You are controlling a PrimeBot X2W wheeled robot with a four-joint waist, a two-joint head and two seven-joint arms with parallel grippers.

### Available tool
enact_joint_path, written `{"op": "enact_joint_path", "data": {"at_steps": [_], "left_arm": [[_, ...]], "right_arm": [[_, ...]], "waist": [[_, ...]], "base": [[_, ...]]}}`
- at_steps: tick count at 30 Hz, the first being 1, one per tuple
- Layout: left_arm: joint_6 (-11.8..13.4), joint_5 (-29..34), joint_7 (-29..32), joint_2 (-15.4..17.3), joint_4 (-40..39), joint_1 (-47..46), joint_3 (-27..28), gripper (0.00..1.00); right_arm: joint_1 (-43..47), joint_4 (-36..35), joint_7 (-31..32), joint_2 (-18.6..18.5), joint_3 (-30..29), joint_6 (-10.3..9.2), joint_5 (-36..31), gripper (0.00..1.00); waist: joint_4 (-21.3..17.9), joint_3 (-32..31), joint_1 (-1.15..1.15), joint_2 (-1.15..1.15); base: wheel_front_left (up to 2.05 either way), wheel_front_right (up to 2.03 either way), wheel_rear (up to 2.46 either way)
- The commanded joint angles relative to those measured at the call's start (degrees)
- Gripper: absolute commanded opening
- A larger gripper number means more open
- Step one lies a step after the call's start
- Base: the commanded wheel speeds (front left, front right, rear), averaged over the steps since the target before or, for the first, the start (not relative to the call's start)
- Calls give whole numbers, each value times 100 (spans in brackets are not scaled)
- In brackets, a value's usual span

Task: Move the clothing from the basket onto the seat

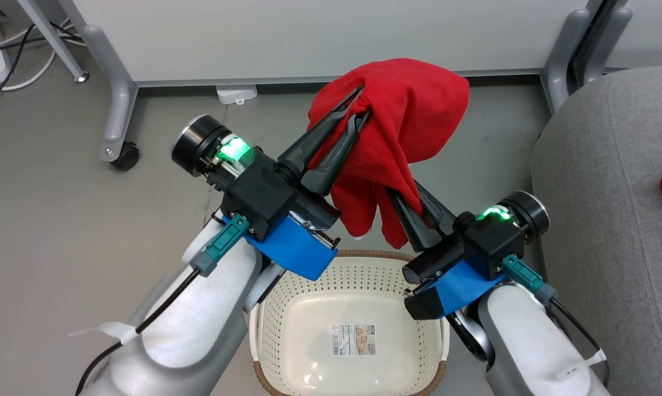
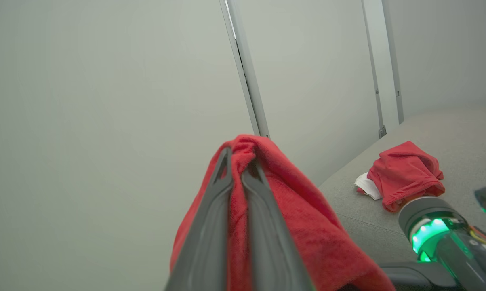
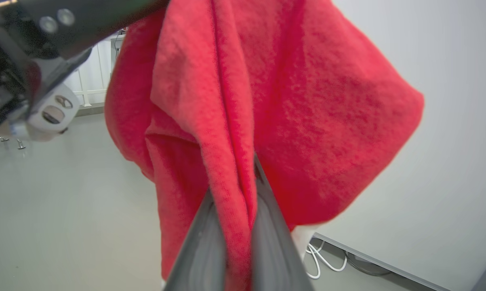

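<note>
Left fingers: pressed together on a fold near the top of the red garment, pointing up and to the right in the head view.
Red garment: held in the air above the basket and apart from it, bunched over the left fingers and hanging down to the right fingers.
Basket: on the floor between the two forearms, its bottom and label sticker in plain sight.
Right fingers: closed on a lower fold of the same garment, cloth pinched between them.
Sofa: at the right edge, near the basket.
Second red garment: crumpled on the sofa seat, white showing at one side.
</note>
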Motion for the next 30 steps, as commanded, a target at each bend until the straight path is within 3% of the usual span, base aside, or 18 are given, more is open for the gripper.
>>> {"op": "enact_joint_path", "data": {"at_steps": [1, 8, 9, 10, 23, 30], "left_arm": [[-9, -35, -27, 12, -3, 8, 24, 0], [-9, -71, -27, -4, -39, 12, 40, 0], [-9, -60, -27, -17, -57, 19, 76, 14], [-9, -51, -27, -23, -46, 31, 90, 100], [-9, 30, -26, 10, 26, 54, 122, 100], [-9, 29, -24, 90, -20, 98, 52, 100]], "right_arm": [[-64, -3, -22, -10, -1, 1, 42, 0], [-51, -42, -22, -10, -15, 1, 116, 0], [-63, -61, -21, -10, -23, 1, 125, 0], [-75, -79, -22, -10, -30, 1, 136, 0], [-52, -188, -22, -10, -280, 1, 201, 0], [24, -286, -22, -11, -567, 1, 270, 0]], "waist": [[-9, -3, -1, 0], [-26, 4, -1, 0], [-25, 10, -1, 0], [-22, 15, -1, 0], [-32, 47, -1, 0], [-314, 179, -1, 0]], "base": [[0, 0, 0], [0, 0, 0], [0, 0, 0], [0, 0, 0], [0, 0, 0], [0, 0, 0]]}}
